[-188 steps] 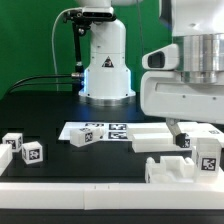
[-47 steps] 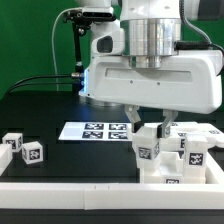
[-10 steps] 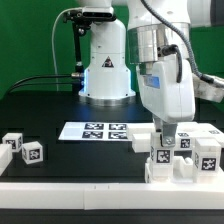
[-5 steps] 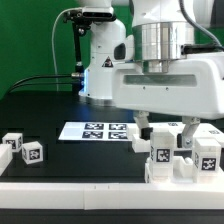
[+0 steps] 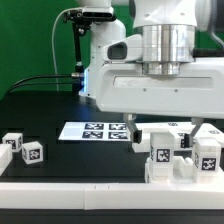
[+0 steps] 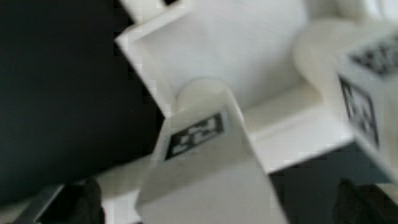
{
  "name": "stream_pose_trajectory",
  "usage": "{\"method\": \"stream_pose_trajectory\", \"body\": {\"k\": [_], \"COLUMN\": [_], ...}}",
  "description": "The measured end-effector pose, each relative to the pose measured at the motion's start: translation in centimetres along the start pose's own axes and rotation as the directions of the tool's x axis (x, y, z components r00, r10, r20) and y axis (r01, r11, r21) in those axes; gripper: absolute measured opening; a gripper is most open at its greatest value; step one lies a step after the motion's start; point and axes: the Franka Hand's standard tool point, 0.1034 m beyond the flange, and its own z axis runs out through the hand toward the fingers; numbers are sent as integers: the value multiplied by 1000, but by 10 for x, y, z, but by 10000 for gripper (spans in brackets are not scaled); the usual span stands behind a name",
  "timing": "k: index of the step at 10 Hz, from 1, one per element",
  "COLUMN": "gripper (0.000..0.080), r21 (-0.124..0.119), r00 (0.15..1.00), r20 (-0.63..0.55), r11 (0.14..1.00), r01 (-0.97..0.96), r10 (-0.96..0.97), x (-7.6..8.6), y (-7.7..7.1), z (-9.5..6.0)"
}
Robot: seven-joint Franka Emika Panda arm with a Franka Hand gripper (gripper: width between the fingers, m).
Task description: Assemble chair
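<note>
Your end effector (image 5: 166,128) is released: its fingers (image 5: 134,127) stand spread wide on either side of the chair (image 5: 175,165), and you can see a gap between each finger and the white pieces. The chair's upright tagged leg (image 5: 160,155) sits just below the end effector, between the fingers. In the wrist view that tagged leg (image 6: 199,140) rises against a flat panel (image 6: 231,60). The loose tagged blocks (image 5: 33,152) lie on the worktop (image 5: 40,110), well apart from the end effector toward the exterior view's left. The marker board (image 5: 92,130) lies between them and it.
</note>
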Motion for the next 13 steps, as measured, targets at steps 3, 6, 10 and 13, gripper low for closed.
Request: {"method": "stream_pose_trajectory", "body": {"k": [3, 6, 10, 13], "gripper": [524, 284, 284, 284], "r21": [0, -9, -6, -4], "r00": [995, 890, 367, 253], "r20": [0, 6, 23, 37], "r11": [995, 890, 367, 253], "r01": [-102, -456, -930, -967], "r10": [102, 456, 930, 967], "x": [1, 2, 3, 3], "y": [1, -2, -1, 0], "z": [0, -3, 2, 2]}}
